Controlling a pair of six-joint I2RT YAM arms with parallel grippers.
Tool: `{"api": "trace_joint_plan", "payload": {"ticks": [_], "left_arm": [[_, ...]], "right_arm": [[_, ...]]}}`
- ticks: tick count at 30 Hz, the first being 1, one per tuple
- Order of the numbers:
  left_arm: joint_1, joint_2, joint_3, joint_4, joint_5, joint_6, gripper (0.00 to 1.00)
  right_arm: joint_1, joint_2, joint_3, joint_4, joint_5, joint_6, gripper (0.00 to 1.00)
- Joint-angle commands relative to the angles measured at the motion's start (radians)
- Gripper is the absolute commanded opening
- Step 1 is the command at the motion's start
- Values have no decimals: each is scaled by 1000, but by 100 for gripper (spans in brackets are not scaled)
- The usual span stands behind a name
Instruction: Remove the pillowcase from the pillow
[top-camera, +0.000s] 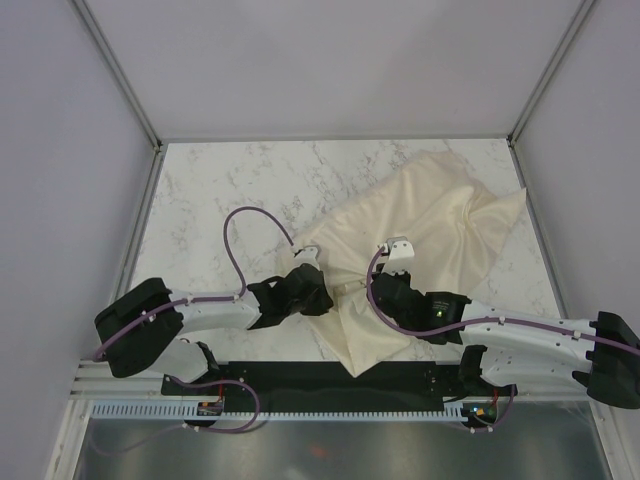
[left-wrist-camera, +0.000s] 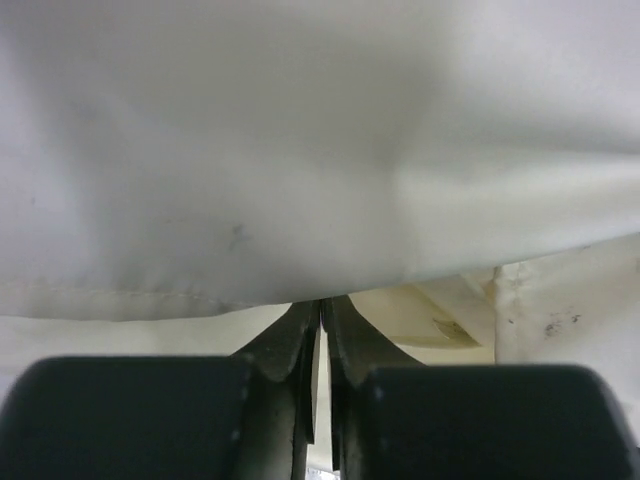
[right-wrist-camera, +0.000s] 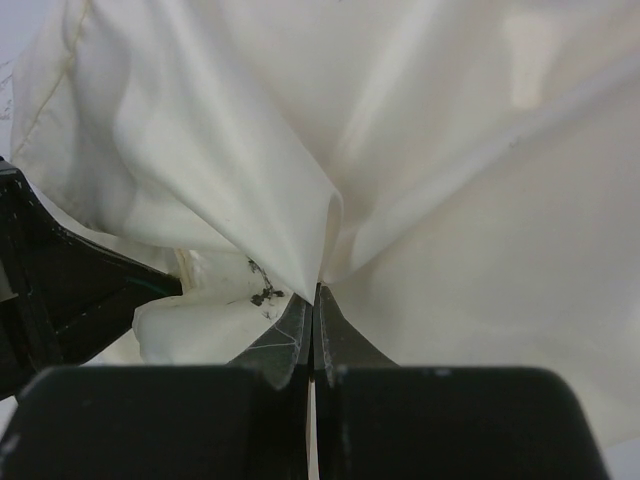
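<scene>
Closed right jaws pinching a pillowcase (right-wrist-camera: 450, 150) fold at their tips, left jaws clamping its hem

open marble table (top-camera: 225, 190) left of the pillowcase (top-camera: 440, 215), cloth covering the right half, left arm (top-camera: 215, 312) and right arm (top-camera: 505, 325) crowding its near edge

We find a white, grey-veined marble tabletop (top-camera: 230, 180) enclosed on three sides by plain pale panels: back wall (top-camera: 330, 60), left wall (top-camera: 50, 200), right wall (top-camera: 600, 180). Silver metal posts (top-camera: 115, 68) run along the corners. Lighting is even and diffuse; we note only soft shadows.
</scene>
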Motion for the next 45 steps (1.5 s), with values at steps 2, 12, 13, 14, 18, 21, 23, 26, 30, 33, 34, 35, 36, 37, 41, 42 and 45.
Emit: {"api": "trace_joint_plan", "payload": {"ticks": [2,12,13,14,18,21,23,26,30,33,34,35,36,37,41,42,45], "left_arm": [[-5,-2,4,42,-13,-17,4],[14,-292,42,-254,-182,33,2],[33,-324,46,-306,-194,38,2],[47,-351,48,-320,-202,45,2],[125,-471,59,-369,-201,102,2],[176,-506,82,-429,-222,127,2],[204,-520,74,-447,-230,134,2],[230,-533,45,-459,-233,121,2],[245,-545,-7,-478,-245,81,2],[256,-556,-42,-476,-242,65,2],[261,-554,-53,-475,-240,64,2],[261,-553,-56,-475,-239,62,2],[262,-551,-59,-473,-237,62,2],[264,-550,-65,-470,-236,64,2],[265,-520,-69,-437,-201,84,2],[264,-501,-65,-427,-188,94,2],[264,-449,-30,-397,-153,127,2]], "right_arm": [[-3,-11,-3,3,18,14,0],[-130,-82,-4,-33,3,-68,0],[-170,-104,-3,-34,-13,-95,0],[-190,-115,-1,-36,-20,-107,0],[-305,-155,7,-45,-57,-163,0],[-350,-177,11,-66,-59,-184,0],[-364,-191,2,-74,-60,-187,0],[-394,-203,-24,-86,-60,-180,0],[-445,-204,-61,-96,-77,-161,0],[-463,-197,-72,-102,-96,-146,0],[-468,-189,-67,-103,-102,-143,0],[-470,-183,-65,-105,-105,-141,0],[-473,-178,-64,-105,-108,-138,0],[-474,-166,-61,-105,-116,-140,0],[-474,-152,-47,-82,-196,-204,4],[-476,-155,-39,-71,-217,-221,13],[-474,-174,17,-77,-295,-273,47]]}}
